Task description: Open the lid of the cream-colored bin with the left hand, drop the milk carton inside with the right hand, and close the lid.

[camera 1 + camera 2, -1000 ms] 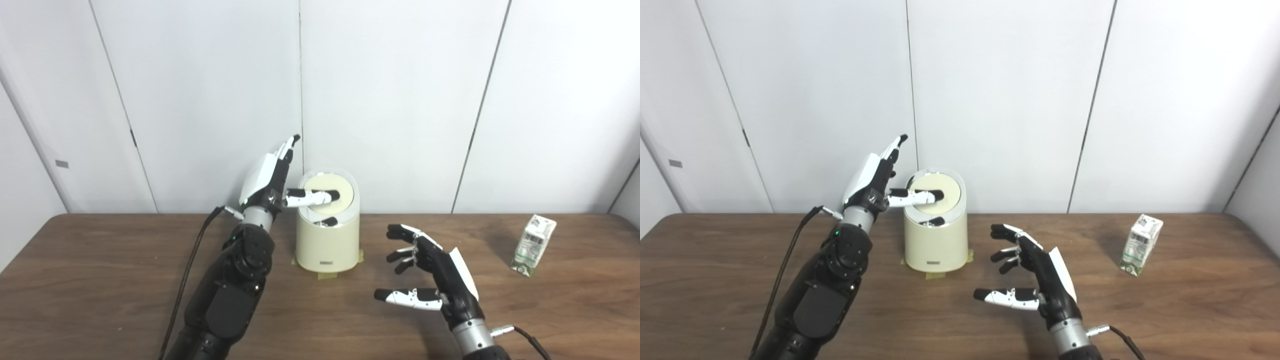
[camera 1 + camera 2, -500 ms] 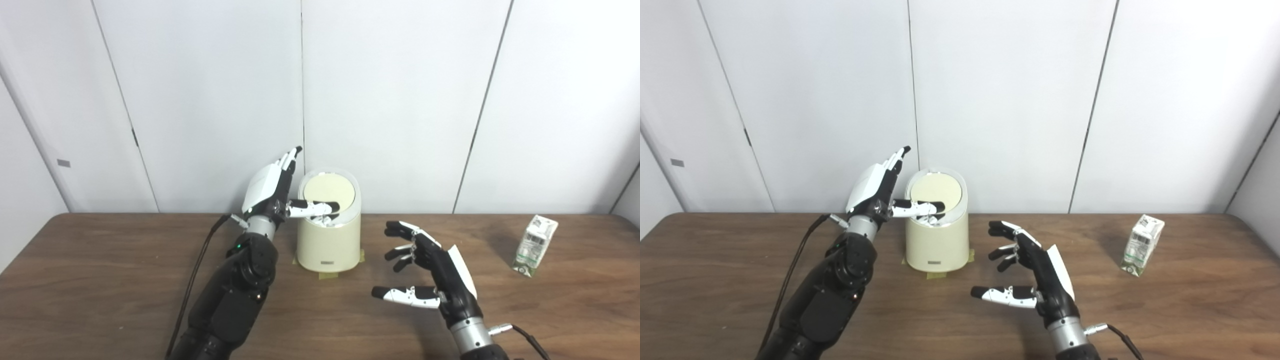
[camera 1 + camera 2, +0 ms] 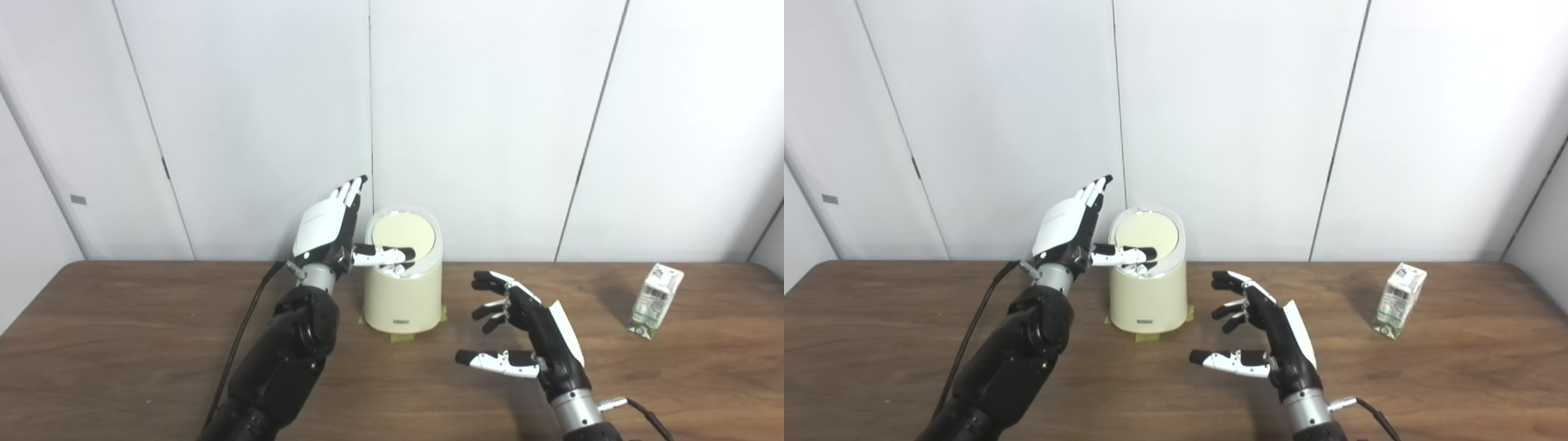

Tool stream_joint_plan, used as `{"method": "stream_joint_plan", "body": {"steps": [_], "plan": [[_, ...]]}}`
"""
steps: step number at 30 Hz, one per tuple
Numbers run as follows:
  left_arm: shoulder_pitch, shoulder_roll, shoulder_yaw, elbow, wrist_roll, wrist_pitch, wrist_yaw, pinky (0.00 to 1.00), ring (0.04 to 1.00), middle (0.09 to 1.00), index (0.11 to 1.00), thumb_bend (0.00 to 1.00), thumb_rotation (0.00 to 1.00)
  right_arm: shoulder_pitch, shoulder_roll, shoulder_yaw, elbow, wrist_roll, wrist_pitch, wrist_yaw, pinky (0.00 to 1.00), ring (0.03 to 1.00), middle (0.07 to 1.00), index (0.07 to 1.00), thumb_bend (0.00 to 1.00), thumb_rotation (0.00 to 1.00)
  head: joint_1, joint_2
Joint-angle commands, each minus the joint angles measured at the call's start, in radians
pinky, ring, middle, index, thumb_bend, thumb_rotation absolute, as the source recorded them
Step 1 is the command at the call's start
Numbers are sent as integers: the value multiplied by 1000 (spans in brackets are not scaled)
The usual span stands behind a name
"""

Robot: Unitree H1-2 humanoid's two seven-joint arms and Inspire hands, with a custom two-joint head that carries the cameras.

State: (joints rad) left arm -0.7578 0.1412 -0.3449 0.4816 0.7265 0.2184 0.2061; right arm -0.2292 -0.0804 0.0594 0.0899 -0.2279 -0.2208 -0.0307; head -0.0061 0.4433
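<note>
The cream-colored bin (image 3: 401,301) stands at the back middle of the wooden table (image 3: 122,343). Its round lid (image 3: 404,231) is shut, flush in the bin's slanted rim and its face turned toward me. My left hand (image 3: 324,229) is beside the bin's left rim, fingers stretched upward and apart. Its thumb (image 3: 383,253) lies across the lid's front edge. My right hand (image 3: 533,337) hovers open over the table, right of the bin, holding nothing. The milk carton (image 3: 654,300) stands upright far to the right, well apart from both hands.
Yellow tape (image 3: 398,334) sticks out under the bin's base. White wall panels (image 3: 490,122) rise just behind the table's back edge. A black cable (image 3: 242,331) runs along my left arm.
My left hand has come down a little and its thumb has moved toward the lid's front edge, the lid staying shut. The right hand and the carton have barely moved.
</note>
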Motion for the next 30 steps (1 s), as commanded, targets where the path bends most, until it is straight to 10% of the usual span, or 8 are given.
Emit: {"method": "stream_joint_plan", "body": {"steps": [1,18,30], "plan": [[-61,24,-16,-29,64,15,30,912,994,993,1000,833,140,-40,4,0,-24,2,-27,-8,437,572,764,774,647,113,0,2],[-76,105,-160,-28,299,111,-72,836,954,943,921,906,90,-31,-4,4,-43,-6,-16,-4,437,567,761,772,635,89,2,18],[0,10,106,-161,-77,5,-90,733,889,928,934,760,489,-35,-7,6,-30,-2,-20,-1,436,569,760,771,637,103,8,15]]}}
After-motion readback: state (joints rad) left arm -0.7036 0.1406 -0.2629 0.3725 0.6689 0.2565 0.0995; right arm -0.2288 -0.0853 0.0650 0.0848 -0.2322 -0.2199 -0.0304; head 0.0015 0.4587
